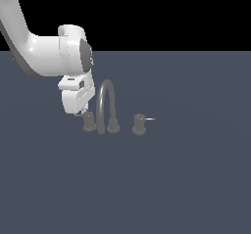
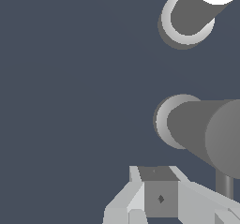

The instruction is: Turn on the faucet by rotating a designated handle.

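Flat slate-blue ground runs under everything, black void above it in the exterior view; nothing else on the surface but the faucet [image 1: 106,105] and my arm.

From that view I read the claw [image 1: 82,113] as low at the exterior view's left end of the set, right over or against the handle [image 1: 88,122], the knob nearest it; the spout's arch rises just to the exterior view's right of it, and my wrist housing hides most of the fingers, so I cannot tell how far apart they stand or whether they touch anything; nothing looks gripped. In the wrist view I see both pale fingers [image 2: 154,195] and a thin dull rod [image 2: 227,184] beside them, under a thick grey cylinder [image 2: 206,129]; I take that rod for the handle's lever, lying close alongside one finger, though I cannot see contact.

The lever's long axis is roughly level, sticking sideways from the knob; my judgement is that the push must go across that rod, sweeping it round the knob's upright axis.

Count: one arm, one claw, one spout, two lever knobs; the second knob [image 1: 138,124] sits well to the exterior view's right with a brighter rod [image 1: 150,119]; one plain spout base [image 1: 113,127] between them.
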Available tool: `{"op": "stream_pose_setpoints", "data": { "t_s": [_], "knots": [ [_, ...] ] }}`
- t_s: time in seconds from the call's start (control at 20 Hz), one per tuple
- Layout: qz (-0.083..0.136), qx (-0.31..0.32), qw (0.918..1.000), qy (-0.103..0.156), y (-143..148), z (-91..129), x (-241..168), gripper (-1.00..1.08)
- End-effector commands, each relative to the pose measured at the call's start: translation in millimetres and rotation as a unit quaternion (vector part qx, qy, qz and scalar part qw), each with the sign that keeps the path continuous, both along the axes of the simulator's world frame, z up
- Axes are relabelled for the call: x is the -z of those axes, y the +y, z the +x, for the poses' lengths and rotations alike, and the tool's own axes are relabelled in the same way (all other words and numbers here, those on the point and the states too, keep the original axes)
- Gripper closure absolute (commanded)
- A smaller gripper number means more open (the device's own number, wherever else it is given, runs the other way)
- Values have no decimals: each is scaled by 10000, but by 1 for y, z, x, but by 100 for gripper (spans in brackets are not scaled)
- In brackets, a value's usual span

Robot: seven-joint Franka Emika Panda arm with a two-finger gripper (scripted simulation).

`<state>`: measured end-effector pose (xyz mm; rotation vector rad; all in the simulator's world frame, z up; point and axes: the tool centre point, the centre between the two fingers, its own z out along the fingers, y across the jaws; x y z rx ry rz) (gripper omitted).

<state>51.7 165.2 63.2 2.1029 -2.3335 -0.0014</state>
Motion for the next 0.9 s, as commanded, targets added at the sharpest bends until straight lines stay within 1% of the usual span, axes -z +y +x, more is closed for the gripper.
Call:
{"op": "stream_pose_setpoints", "data": {
  "t_s": [0.0, 0.4, 0.45, 0.5, 0.85],
  "knots": [
    [0, 1, 10000, -1, 2, -3, 0, 108],
    [-1, 3, 10000, -3, 21, -28, 0, 108],
    [-1, 3, 10000, -3, 21, -28, 0, 108],
    [-23, 31, 10000, -48, 14, -21, 0, 108],
    [-13, 19, 10000, -27, 15, -43, 0, 108]
  ]
}}
